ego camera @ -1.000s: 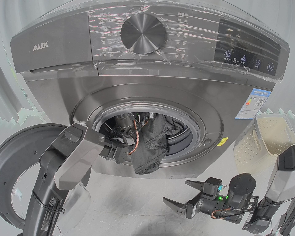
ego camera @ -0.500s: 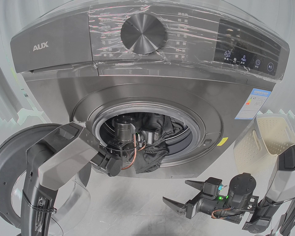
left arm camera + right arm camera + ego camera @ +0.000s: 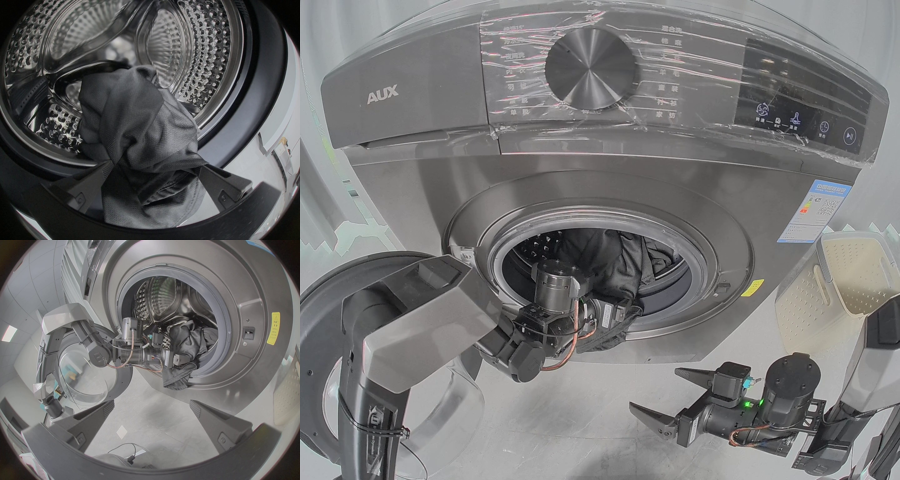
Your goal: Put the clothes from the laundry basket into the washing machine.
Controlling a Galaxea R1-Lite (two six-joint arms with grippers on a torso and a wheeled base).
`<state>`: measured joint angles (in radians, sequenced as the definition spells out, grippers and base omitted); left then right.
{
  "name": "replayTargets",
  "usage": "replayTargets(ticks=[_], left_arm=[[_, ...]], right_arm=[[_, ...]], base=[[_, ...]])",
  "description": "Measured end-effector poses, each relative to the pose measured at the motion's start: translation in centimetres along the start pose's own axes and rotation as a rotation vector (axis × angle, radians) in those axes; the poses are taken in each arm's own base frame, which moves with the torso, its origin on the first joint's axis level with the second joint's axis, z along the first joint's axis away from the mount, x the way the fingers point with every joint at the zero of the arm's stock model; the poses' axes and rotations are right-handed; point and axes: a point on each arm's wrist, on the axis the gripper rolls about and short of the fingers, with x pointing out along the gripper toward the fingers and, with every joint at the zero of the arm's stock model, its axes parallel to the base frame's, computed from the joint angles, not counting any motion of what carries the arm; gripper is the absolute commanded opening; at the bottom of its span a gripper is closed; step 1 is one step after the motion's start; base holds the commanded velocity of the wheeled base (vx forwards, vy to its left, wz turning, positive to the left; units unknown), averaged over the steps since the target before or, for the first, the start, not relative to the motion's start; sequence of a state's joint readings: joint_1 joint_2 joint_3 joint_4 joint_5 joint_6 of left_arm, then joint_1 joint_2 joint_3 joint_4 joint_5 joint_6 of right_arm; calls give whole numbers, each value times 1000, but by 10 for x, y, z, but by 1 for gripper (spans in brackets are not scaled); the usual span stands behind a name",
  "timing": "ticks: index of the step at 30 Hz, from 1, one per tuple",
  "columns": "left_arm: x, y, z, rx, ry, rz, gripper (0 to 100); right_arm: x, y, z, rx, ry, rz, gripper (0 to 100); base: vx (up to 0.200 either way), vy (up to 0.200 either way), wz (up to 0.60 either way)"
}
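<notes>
1. Left arm (image 3: pixel 425 312) is bent in front of the washing machine (image 3: pixel 600 187), wrist at the lower left of the round opening.
2. Left jaws: spread wide at the mouth of the drum (image 3: pixel 200 47) and pointing into it. In the left wrist view both fingers (image 3: pixel 90 187) stand well apart, with the dark grey garment (image 3: pixel 140 131) bunched between them. The cloth overlaps the inner edges of both fingers, and nothing is pinched. I log them as wide apart, not clamped on the cloth.
3. Garment position: most of it sits as a crumpled heap in the front of the drum, just behind the door seal (image 3: pixel 250 109). From the head view it fills the middle and right of the opening (image 3: pixel 606 262). One fold hangs out over the lower lip of the opening, below my left wrist (image 3: pixel 175 380).
4. I cannot tell whether it is one garment or several.
5. Right jaws: spread wide and holding nothing. They hang low over the grey floor (image 3: pixel 581 412) in front of the machine, below and to the right of the opening, with the tips pointing towards my left side. They are well apart from the garment.
6. The door (image 3: pixel 325 325) is swung fully open to the left of the opening.
7. The laundry basket (image 3: pixel 850 281), cream and perforated, is at the right of the machine, tilted, near my right arm (image 3: pixel 875 375).
8. The control panel at the top has a round dial (image 3: pixel 590 67) under clear plastic film.
</notes>
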<state>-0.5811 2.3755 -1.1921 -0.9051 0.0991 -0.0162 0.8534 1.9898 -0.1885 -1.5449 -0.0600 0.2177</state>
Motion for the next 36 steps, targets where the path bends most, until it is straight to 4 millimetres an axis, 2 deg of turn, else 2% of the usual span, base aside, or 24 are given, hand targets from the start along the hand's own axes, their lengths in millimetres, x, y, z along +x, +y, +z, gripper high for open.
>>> replayTargets(ticks=[1, 2, 10, 16, 21, 26, 29, 36], left_arm=[[2, 0, -3, 0, 1, 1, 100], [3, 0, -5, 0, -2, 1, 0], [13, 1, -17, -2, 12, 6, 0], [20, 1, -12, -17, -18, 10, 0], [28, 2, 13, -58, -124, 30, 0], [39, 7, 54, -110, -304, 66, 0], [43, 11, 72, -132, -391, 85, 0], [55, 16, 98, -165, -544, 118, 0]], right_arm=[[0, 0, 0, 0, 0, 1, 100], [0, 0, 0, 0, 0, 1, 100], [0, 1, 0, 0, -1, 2, 100], [1, 1, 0, 0, -3, 3, 100], [1, 1, 1, 0, -5, 4, 100], [1, 1, 1, 0, -6, 4, 100], [1, 1, 1, 0, -7, 4, 100], [1, 1, 1, 0, -8, 4, 100]], base=[[0, 0, 0], [0, 0, 0], [0, 0, 0], [0, 0, 0], [0, 0, 0], [0, 0, 0], [0, 0, 0], [0, 0, 0]])
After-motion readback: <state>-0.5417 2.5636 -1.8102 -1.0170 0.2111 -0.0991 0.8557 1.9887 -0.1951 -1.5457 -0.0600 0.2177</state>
